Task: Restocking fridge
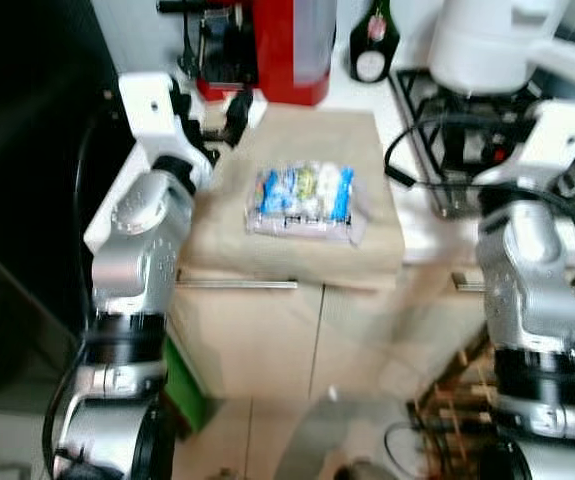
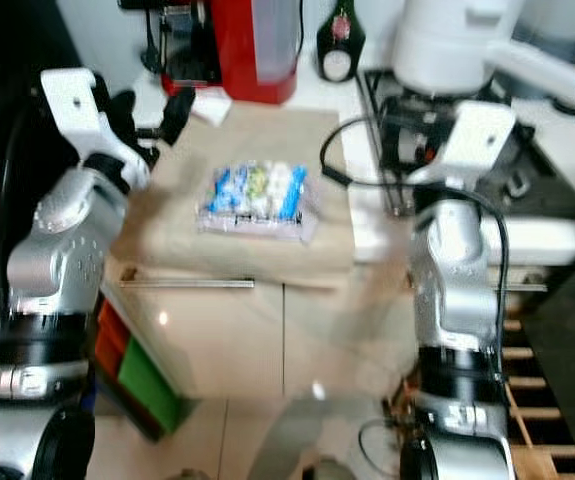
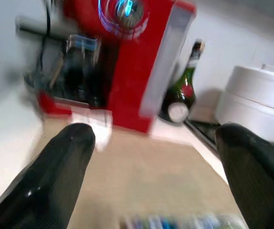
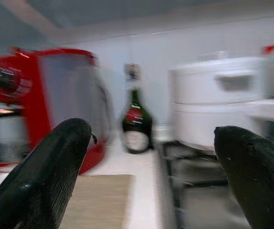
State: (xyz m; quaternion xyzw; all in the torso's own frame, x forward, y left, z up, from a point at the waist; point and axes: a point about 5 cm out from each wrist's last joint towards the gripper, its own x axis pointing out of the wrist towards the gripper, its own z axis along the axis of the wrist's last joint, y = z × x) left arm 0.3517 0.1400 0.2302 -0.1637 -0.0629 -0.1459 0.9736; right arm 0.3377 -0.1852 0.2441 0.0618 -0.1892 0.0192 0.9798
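A clear-wrapped multipack of small bottles (image 1: 305, 202) lies flat on the tan mat (image 1: 297, 250) covering the desk (image 2: 367, 215), between the two raised arms. Behind it stand a red coffee machine (image 1: 289, 45), a dark green bottle (image 1: 373, 42) and a white cooker (image 1: 492, 40). The left end effector (image 3: 160, 176) hovers over the mat's left edge, fingers spread wide and empty; the right end effector (image 4: 151, 176) is likewise spread and empty. This looks like the reach before pickup: next, lower onto the pack and close.

Glossy clear-plastic multipack (image 1: 305, 201) on a matt beige woven mat (image 1: 297, 250).
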